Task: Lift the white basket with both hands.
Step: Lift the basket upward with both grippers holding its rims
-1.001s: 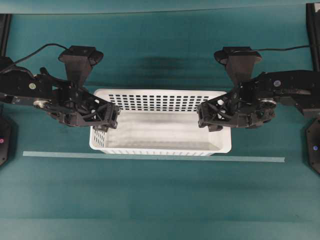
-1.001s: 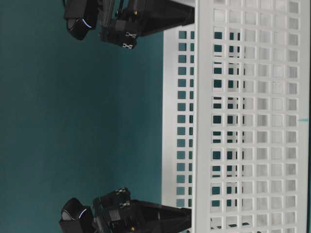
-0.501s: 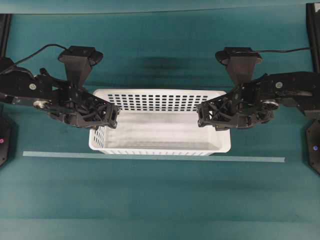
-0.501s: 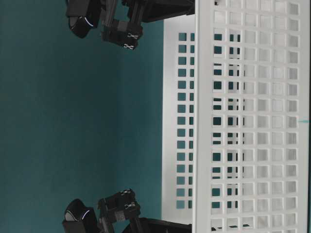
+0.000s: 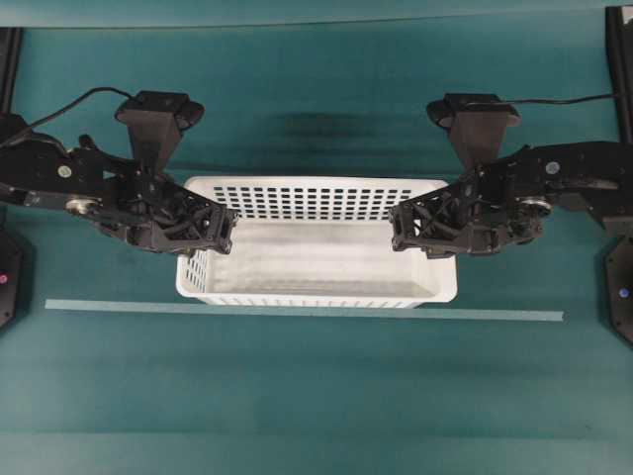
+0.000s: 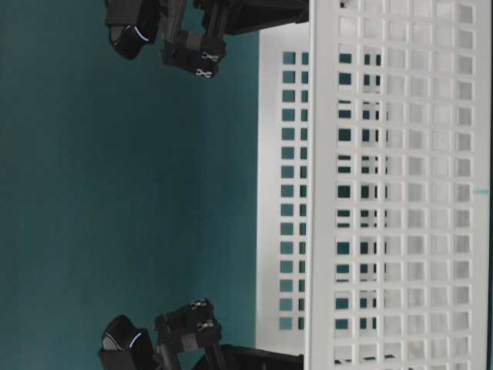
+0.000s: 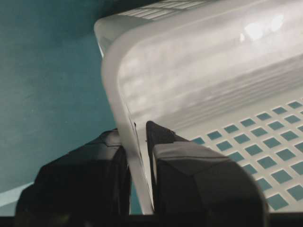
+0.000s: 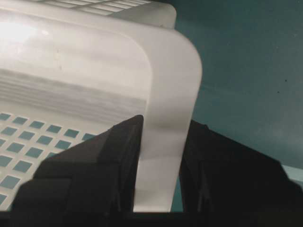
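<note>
The white basket rests on the teal table, empty, its perforated back wall toward the top of the overhead view. My left gripper is shut on the basket's left end wall, one finger inside and one outside. In the left wrist view the thin rim is pinched in the left gripper. My right gripper is shut on the right end wall the same way. The right wrist view shows the thin end wall clamped in the right gripper. From table level the basket's long wall fills the right side.
A pale strip of tape runs across the table just in front of the basket. Black frame posts stand at both side edges, with the arm bases below them.
Both grippers have closed onto the basket's end walls; a second ago their jaws stood wider. The basket has barely shifted.
</note>
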You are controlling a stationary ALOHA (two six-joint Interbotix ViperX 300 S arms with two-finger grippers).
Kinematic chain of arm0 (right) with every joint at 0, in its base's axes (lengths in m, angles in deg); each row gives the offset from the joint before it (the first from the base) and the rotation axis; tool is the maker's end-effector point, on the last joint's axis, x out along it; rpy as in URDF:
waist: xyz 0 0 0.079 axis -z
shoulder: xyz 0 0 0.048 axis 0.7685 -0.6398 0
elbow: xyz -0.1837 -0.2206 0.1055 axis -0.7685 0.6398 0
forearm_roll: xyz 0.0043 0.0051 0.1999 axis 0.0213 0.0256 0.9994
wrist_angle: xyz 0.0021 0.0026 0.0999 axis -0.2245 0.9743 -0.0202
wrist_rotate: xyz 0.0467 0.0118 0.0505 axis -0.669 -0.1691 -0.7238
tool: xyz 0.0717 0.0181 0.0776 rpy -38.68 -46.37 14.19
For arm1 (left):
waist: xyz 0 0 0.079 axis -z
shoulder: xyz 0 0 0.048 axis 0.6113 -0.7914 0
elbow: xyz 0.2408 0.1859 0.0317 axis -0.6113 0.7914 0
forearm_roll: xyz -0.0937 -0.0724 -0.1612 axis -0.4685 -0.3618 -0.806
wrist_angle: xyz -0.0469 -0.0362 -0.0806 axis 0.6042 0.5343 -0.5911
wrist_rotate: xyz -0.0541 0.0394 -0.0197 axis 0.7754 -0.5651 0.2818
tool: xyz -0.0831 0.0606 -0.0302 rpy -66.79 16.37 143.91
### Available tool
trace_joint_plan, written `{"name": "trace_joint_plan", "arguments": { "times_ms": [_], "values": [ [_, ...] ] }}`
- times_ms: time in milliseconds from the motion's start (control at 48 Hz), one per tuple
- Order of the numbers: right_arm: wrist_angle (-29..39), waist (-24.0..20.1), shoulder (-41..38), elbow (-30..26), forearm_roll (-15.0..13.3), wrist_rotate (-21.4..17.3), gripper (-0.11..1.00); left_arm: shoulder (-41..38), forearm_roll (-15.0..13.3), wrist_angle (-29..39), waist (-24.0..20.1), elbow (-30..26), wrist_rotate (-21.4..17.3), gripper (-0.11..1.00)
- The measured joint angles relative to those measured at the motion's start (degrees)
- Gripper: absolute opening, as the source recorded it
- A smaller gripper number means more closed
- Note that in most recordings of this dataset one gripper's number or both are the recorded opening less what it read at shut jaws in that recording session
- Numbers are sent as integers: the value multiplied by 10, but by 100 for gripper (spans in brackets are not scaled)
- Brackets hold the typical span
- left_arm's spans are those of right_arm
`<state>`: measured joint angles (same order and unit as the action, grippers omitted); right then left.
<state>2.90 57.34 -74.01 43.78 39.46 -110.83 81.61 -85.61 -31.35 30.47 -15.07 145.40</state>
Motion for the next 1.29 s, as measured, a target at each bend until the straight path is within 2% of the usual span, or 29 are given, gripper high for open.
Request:
{"name": "trace_joint_plan", "arguments": {
  "times_ms": [542,834,1126,1293],
  "values": [
    [118,0,61,-69,3,0,25,66,2,115,2,-76,-1,9],
    [200,3,81,-120,18,0,25,98,2,184,3,-126,-1,9],
    [230,4,94,-163,18,0,25,111,2,218,3,-166,-1,9],
    [284,10,95,-212,19,3,25,111,3,237,3,-192,-1,9]
  ]
}}
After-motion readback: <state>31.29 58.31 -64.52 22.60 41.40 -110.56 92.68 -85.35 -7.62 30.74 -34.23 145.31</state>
